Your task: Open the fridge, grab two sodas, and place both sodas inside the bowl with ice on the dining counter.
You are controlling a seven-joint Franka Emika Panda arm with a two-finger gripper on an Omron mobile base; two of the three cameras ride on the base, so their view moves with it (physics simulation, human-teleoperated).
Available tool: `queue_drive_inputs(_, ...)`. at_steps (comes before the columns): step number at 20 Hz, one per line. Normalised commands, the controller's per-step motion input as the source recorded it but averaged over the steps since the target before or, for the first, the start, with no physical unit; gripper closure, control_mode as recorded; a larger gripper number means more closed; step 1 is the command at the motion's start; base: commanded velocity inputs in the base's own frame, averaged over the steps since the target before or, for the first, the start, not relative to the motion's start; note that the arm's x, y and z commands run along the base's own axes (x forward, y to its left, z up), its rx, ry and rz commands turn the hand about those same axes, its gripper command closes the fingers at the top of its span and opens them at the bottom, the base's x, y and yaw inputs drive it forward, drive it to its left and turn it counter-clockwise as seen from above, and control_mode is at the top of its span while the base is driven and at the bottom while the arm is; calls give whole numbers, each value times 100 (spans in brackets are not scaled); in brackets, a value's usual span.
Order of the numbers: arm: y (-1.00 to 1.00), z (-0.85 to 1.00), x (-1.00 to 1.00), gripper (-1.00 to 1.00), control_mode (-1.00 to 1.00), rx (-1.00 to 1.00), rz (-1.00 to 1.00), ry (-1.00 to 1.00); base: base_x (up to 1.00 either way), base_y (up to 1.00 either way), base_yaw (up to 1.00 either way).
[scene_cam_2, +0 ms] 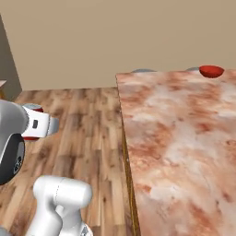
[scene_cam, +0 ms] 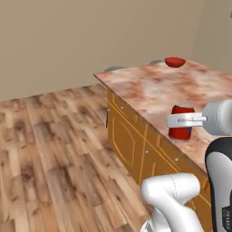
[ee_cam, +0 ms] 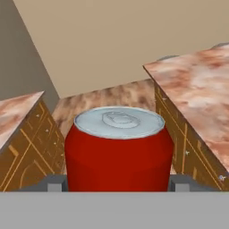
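Observation:
A plain red soda can (ee_cam: 118, 152) with a silver top stands upright between my gripper's (ee_cam: 117, 184) fingers, which are shut on its sides. In the right base view the gripper (scene_cam_2: 50, 125) holds the can (scene_cam_2: 33, 109) above the wood floor, left of the dining counter (scene_cam_2: 175, 138). From the left base view the can (scene_cam: 182, 129) and gripper (scene_cam: 181, 120) appear in front of the counter's (scene_cam: 149, 88) near edge. The glossy red bowl (scene_cam: 174, 61) (scene_cam_2: 211, 71) sits far back on the marbled top, well away from the can. The fridge is out of view.
Grey stool tops (scene_cam: 114, 69) (scene_cam_2: 144, 70) peek over the counter's far edge. Its orange base (scene_cam: 131, 140) faces open wood floor (scene_cam: 50, 149). In the hand view a second marbled counter on orange cabinets (ee_cam: 22, 143) lies to the left.

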Motion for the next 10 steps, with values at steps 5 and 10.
queue_drive_inputs(5, 0, 0, 0, 100, 100, 0, 0, 0, 100, 58, -23)
queue_drive_inputs(10, 0, 0, 0, 100, 100, 0, 0, 0, 100, 63, -23)
